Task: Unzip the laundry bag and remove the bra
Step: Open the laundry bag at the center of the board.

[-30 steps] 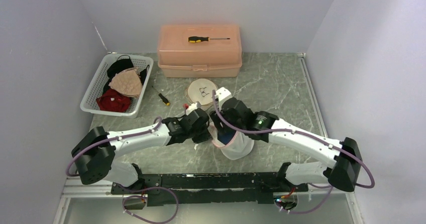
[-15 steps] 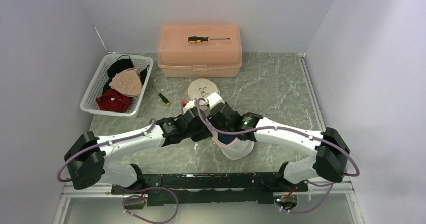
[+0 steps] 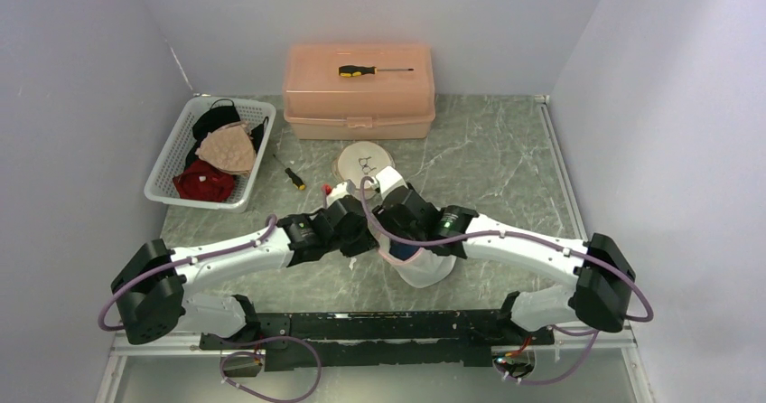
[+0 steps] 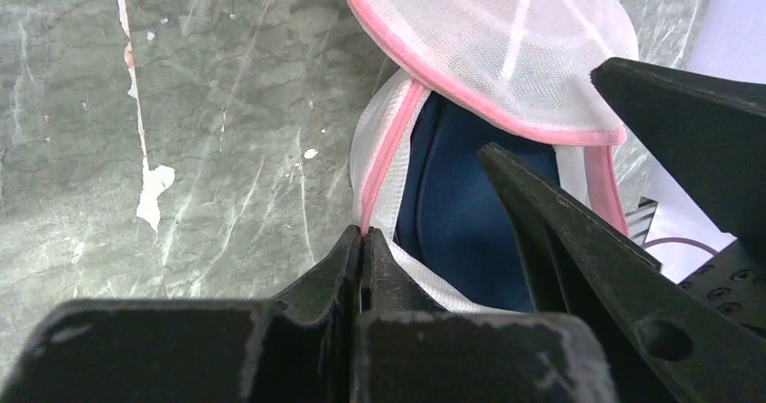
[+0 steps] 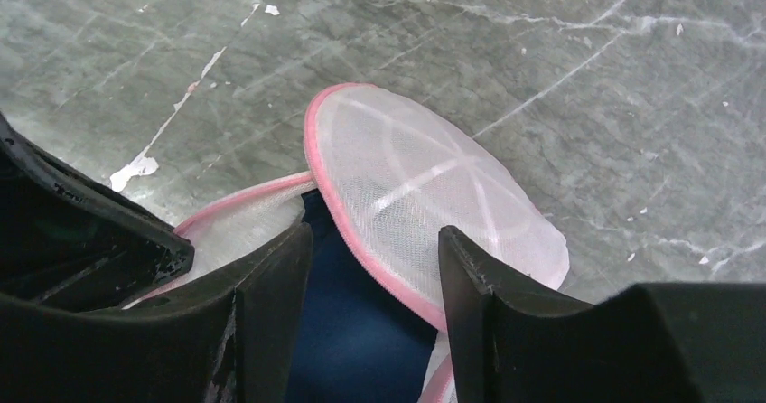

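The white mesh laundry bag with pink zip trim lies at the table's centre, unzipped. Its round flap is folded back. Inside shows the dark blue bra. My left gripper is shut on the bag's pink rim at the left side of the opening. My right gripper hangs open over the opening. Its fingers straddle the flap's pink edge and the blue bra, with a gap on both sides.
A pink toolbox with a screwdriver on top stands at the back. A white basket of garments sits back left. A small screwdriver and a second round mesh bag lie behind the grippers.
My right arm has moved left and lower onto the bag's opening and its jaws have narrowed a little. The left gripper has kept hold of the rim and shifted slightly left.
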`<action>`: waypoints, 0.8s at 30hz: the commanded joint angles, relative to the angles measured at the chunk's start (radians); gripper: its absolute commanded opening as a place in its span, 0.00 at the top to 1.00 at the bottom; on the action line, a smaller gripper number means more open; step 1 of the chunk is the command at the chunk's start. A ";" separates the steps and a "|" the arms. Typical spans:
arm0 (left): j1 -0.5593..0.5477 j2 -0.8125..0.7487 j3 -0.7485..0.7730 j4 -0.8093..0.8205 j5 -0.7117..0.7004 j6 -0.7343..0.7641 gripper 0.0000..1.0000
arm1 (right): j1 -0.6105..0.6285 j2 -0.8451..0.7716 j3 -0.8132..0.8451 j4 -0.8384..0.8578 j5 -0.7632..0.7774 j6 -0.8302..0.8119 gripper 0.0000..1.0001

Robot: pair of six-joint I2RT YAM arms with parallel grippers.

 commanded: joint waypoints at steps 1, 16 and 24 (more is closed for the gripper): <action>-0.004 -0.024 -0.009 0.008 -0.018 -0.005 0.97 | 0.007 -0.010 -0.015 0.032 -0.021 -0.016 0.42; -0.004 -0.040 -0.019 -0.004 -0.036 -0.004 0.97 | 0.014 -0.020 0.006 0.046 0.146 0.066 1.00; -0.004 -0.110 0.098 -0.128 -0.270 0.109 0.97 | -0.012 -0.214 -0.078 0.344 0.075 0.085 1.00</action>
